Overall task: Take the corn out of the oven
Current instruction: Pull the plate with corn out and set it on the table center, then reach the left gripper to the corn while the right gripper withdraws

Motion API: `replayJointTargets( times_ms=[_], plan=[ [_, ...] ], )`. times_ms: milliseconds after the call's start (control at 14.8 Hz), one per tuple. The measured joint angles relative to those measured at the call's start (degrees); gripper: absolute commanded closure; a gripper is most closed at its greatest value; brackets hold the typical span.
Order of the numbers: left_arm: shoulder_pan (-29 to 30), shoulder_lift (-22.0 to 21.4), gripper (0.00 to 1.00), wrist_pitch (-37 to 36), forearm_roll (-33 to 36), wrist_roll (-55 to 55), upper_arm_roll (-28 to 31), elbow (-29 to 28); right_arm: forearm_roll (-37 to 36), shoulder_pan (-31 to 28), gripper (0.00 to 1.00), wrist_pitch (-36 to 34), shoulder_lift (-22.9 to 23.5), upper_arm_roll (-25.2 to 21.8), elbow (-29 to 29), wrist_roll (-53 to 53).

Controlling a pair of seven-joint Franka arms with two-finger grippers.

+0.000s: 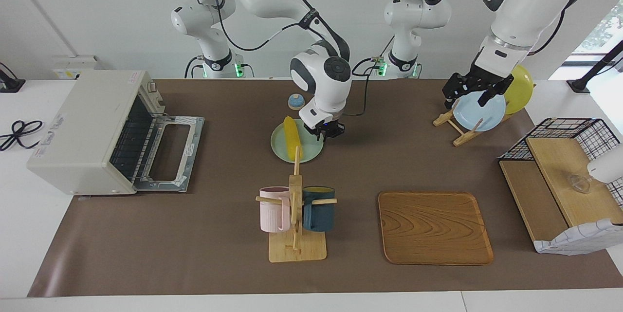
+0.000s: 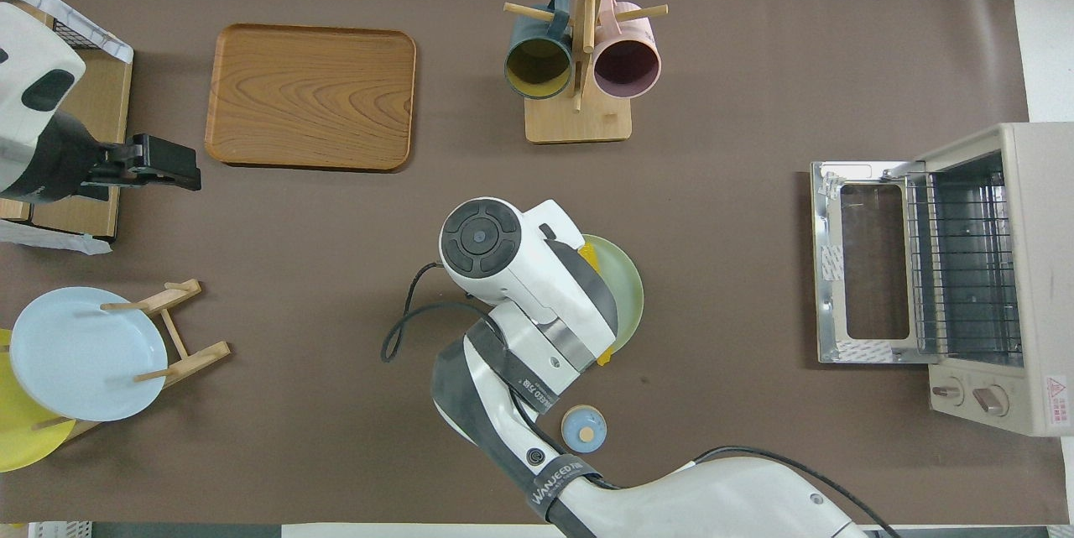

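The oven (image 1: 92,132) sits at the right arm's end of the table (image 1: 219,263), its door (image 1: 170,154) dropped flat and the wire rack bare as far as I can see. So the corn (image 1: 292,145) is already out: it lies along a pale green plate (image 1: 311,153) near the middle of the table, nearer to the robots than the mug rack (image 1: 295,219) with its pink and dark blue mugs.

The right pincer (image 1: 327,131) hangs low over the plate's edge just beside the cob, not gripping it; I cannot tell how wide its fingers stand. A small blue knob-like thing (image 1: 296,101) rests nearer to the robots.

Next comes a wooden tray (image 1: 434,227), then the left pincer (image 1: 473,91), waiting high over the edge of the wooden crate, near the dish rack (image 1: 462,127) with its blue and yellow plates; its fingers look spread, holding nothing.

I judge the task is not yet at its last step: the right arm still needs to lift clear of the plate, without nudging the corn, and go on to the open oven door.
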Motion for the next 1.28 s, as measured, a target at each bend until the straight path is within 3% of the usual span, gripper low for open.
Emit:
replayJointTargets(
  times_ms=[203, 405, 608, 945, 1283],
  plan=[
    [-0.01, 0.01, 0.0, 0.18, 0.0, 0.0, -0.3, -0.23, -6.73, -0.91, 0.69, -5.48, -1.69, -0.14, 1.4, -0.62],
    [-0.08, 0.04, 0.0, 0.22, -0.01, 0.05, -0.7, -0.51, -7.89, -6.88, 0.96, -12.27, -6.05, -0.37, 1.67, -4.51],
    [-1.76, 0.11, 0.0, 0.27, -0.09, 0.11, -0.99, -0.97, -9.0, -13.41, 1.0, -16.39, -9.11, -0.52, -1.4, -10.1],
    [-9.2, 1.61, 0.0, 1.9, -0.39, -2.57, -1.37, -3.31, -13.22, -20.63, 1.0, -8.9, -11.32, -0.59, -14.2, -11.86],
    [-20.62, 8.57, 0.0, 9.77, -2.08, -15.72, -1.65, -4.15, -16.06, -30.83, 1.0, 1.71, -12.95, -0.67, -22.85, -22.09]
  ],
)
